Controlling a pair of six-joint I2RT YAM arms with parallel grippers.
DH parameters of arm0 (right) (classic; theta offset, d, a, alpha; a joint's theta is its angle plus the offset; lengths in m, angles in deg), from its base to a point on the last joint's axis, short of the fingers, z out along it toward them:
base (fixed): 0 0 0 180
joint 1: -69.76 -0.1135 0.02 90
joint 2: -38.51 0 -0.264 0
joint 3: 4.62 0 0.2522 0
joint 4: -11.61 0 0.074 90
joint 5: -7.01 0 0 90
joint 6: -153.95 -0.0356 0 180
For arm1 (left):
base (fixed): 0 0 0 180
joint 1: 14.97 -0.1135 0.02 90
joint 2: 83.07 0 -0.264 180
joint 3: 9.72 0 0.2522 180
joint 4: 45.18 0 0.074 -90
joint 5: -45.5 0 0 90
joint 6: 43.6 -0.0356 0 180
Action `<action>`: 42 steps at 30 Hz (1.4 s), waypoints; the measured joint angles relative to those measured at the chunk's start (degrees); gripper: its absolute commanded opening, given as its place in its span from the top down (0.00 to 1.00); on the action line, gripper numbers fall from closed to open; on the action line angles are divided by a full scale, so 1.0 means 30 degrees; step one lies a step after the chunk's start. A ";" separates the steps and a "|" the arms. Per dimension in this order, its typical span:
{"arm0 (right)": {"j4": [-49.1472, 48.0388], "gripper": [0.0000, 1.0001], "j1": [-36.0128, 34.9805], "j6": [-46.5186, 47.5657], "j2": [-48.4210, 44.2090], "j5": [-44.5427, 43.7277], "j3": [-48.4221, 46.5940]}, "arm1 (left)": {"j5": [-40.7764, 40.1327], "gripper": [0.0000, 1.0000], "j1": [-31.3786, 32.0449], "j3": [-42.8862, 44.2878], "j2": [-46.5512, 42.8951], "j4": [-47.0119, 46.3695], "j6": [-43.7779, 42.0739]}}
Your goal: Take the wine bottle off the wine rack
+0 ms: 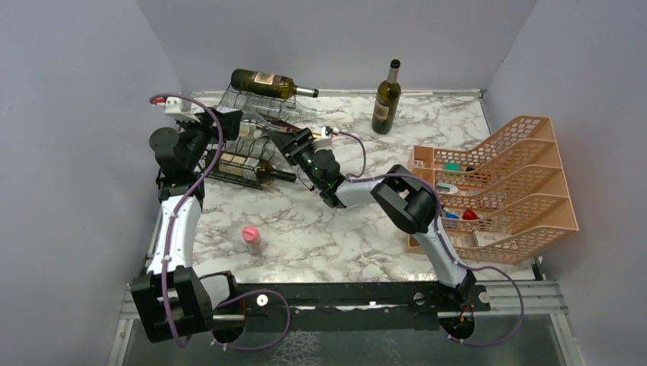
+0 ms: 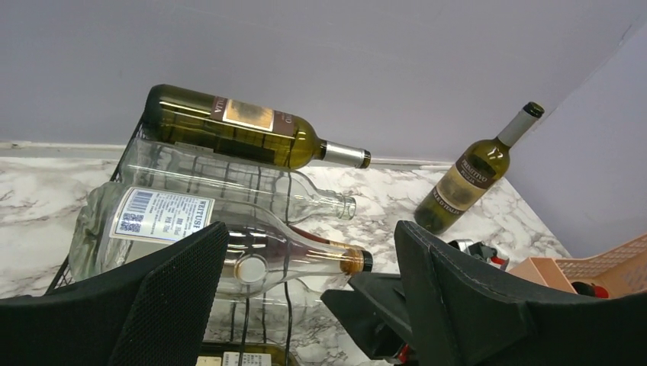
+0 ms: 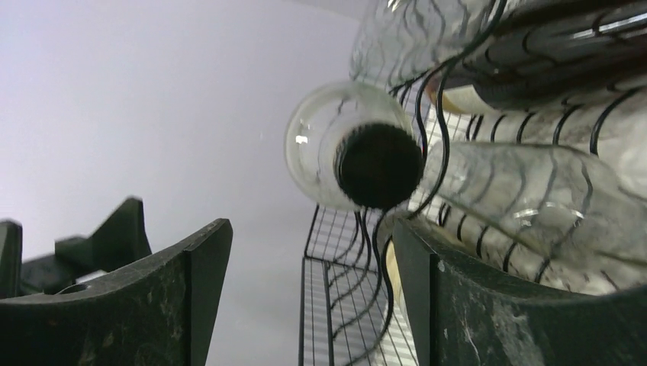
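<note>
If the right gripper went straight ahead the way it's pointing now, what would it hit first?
Probably the black cap of the clear bottle lying in the wine rack, just ahead of the open right gripper; depth is hard to judge.

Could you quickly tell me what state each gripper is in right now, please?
Left gripper: open, holding nothing.
Right gripper: open, holding nothing; the clear bottle's cap is ahead of it, not gripped.
</note>
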State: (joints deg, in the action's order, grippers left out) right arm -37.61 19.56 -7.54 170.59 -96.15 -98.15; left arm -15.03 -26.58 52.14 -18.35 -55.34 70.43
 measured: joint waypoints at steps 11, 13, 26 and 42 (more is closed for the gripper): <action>0.1617 0.34 -0.0153 -0.1872 0.1807 -0.2470 -0.2958 | -0.0109 0.15 -0.0539 0.0000 -0.0022 0.0036 0.0044; 0.2011 0.34 -0.0160 -0.2025 0.2222 -0.2856 -0.3424 | -0.0109 0.15 -0.0554 0.0000 -0.0022 0.0044 0.0066; 0.3191 0.40 -0.0197 -0.3198 0.3016 -0.4721 -0.4954 | -0.0087 0.15 -0.0554 0.0000 -0.0022 0.0022 0.0313; 0.3883 0.61 -0.0255 -0.3606 0.3606 -0.5304 -0.6513 | 0.0175 0.15 -0.0554 0.0000 0.0000 -0.0029 0.0546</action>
State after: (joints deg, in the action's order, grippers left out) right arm -25.96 18.80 -18.35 181.40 -112.07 -117.69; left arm -14.51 -28.24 52.14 -18.35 -55.43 72.07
